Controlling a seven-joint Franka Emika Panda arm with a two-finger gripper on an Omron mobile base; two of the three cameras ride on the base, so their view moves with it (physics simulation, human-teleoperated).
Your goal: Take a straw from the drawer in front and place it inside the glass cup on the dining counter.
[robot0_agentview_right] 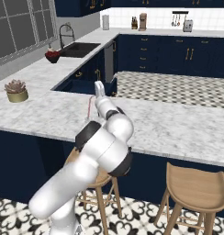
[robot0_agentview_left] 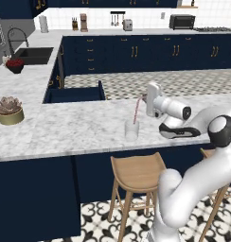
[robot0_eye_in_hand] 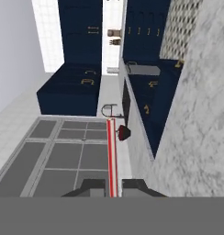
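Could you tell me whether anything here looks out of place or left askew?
Yes: the drawer behind the dining counter stands pulled open. The straw, held by the shut gripper, leans above the glass cup.

The straw (robot0_agentview_left: 136, 111) is a very thin pink-red stick, bent near the top, standing almost upright with a slight tilt; its top end is pinched at the closed gripper (robot0_agentview_left: 144, 99) and its lower end reaches down to the mouth of the glass cup (robot0_agentview_left: 131, 129). In the hand view the straw (robot0_eye_in_hand: 111, 156) runs as 2 red lines up from between the 2 dark finger tips. The glass cup is a small clear tumbler with straight sides, upright on the dining counter (robot0_agentview_left: 65, 127), a white-grey speckled marble top over navy-blue panels. Beyond the counter's far edge the navy-blue drawer (robot0_agentview_left: 75, 94) stands pulled open.
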